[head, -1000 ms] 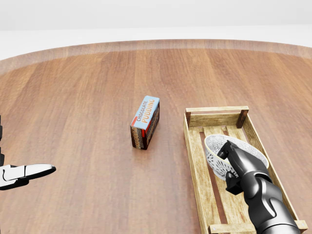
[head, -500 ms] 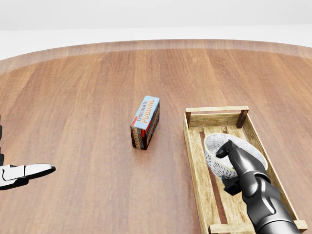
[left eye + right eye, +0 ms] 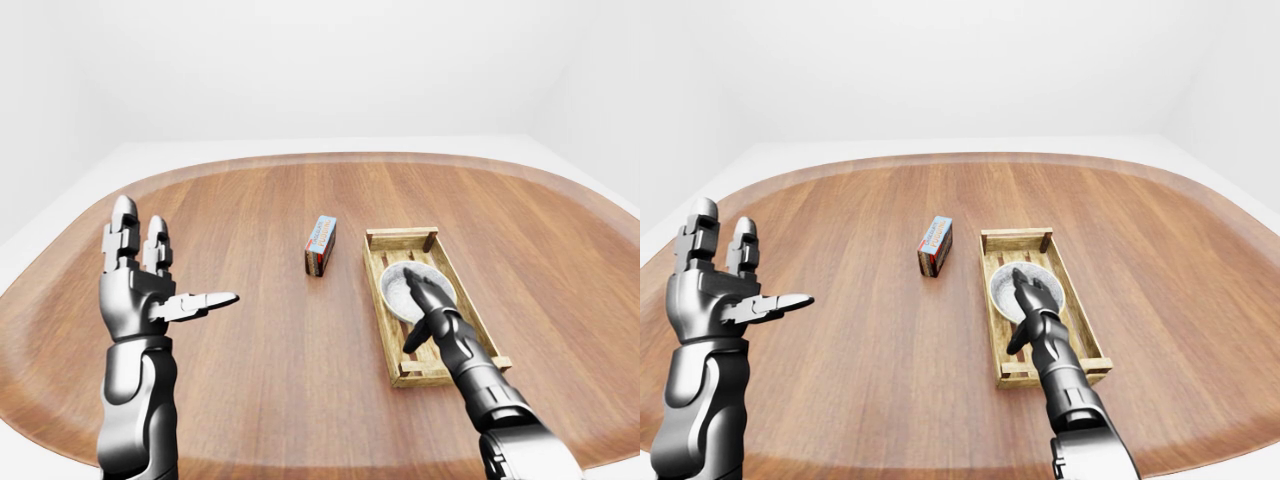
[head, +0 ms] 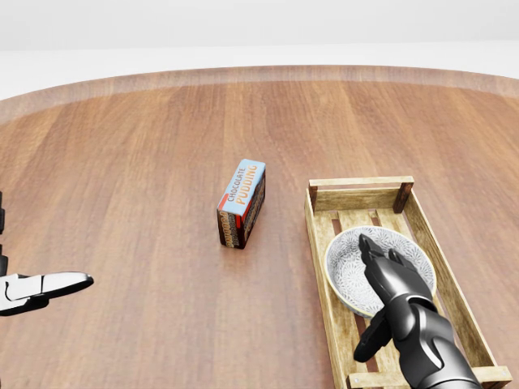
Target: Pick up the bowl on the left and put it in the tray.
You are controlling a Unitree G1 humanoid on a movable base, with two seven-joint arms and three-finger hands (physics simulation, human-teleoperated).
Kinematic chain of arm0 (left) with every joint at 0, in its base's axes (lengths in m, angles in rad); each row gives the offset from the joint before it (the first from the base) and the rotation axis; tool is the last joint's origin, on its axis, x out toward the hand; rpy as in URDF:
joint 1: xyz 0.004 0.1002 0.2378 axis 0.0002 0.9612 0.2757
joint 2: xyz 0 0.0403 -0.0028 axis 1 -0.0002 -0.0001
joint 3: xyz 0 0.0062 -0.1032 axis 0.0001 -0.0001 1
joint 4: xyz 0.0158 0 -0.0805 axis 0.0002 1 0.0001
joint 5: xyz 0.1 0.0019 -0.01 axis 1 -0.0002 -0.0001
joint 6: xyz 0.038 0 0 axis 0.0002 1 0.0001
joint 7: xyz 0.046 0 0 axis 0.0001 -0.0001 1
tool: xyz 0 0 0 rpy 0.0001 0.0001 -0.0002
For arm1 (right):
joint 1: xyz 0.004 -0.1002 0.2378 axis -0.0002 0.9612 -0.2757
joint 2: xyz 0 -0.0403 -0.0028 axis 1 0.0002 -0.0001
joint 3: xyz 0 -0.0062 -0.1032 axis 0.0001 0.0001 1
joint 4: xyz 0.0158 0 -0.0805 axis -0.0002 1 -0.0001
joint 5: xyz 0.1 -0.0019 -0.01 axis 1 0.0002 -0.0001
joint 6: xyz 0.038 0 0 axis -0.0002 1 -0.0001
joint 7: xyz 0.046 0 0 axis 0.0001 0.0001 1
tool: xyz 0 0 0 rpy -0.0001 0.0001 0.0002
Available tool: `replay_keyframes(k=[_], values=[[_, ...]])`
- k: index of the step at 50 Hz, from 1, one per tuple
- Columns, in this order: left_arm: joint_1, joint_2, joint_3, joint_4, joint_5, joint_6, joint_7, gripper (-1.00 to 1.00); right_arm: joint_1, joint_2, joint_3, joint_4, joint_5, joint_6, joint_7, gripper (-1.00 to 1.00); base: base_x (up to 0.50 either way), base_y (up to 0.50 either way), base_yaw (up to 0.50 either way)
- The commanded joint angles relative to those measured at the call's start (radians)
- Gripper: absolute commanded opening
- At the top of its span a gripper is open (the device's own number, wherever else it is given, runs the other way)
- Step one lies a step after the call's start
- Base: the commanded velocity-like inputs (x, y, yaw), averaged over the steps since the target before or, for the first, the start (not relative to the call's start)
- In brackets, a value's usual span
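The grey patterned bowl (image 4: 347,267) sits flat in the slatted wooden tray (image 4: 321,243), the right hand (image 4: 392,285) hovering with fingers spread and empty; only pulling away appears left

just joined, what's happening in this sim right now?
The right hand is open over the patterned bowl, which lies flat inside the wooden tray; its fingers are not closed on the bowl. The left hand is raised, open and empty, at the left-eye view's left. A chocolate pudding box stands on the table left of the tray. Placement looks done.
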Motion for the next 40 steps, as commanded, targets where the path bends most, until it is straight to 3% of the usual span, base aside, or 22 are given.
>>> replay_keyframes(k=[1,9,20,30,40], values=[[0.001,-0.002,-0.003,0.003,0.004,0.000,-0.001,1.00,0.048,0.002,0.002,-0.134,-0.054,0.000,0.073,1.00,0.00,0.00,0.00],[0.000,-0.002,-0.007,0.004,0.007,0.000,0.001,1.00,0.110,0.003,-0.002,-0.440,-0.205,0.000,0.252,1.00,0.00,0.00,0.00],[-0.005,0.001,-0.001,0.008,0.002,0.000,0.001,1.00,0.140,0.038,-0.005,-0.687,-0.423,0.000,0.433,1.00,0.00,0.00,0.00],[-0.003,0.001,-0.001,0.006,0.002,0.000,-0.001,1.00,0.167,0.114,0.005,-0.961,-0.626,0.000,0.637,1.00,0.00,0.00,0.00],[0.002,0.000,0.003,-0.018,-0.002,0.000,0.002,1.00,0.169,0.170,-0.027,-1.221,-0.798,0.000,0.637,1.00,0.00,0.00,0.00]])
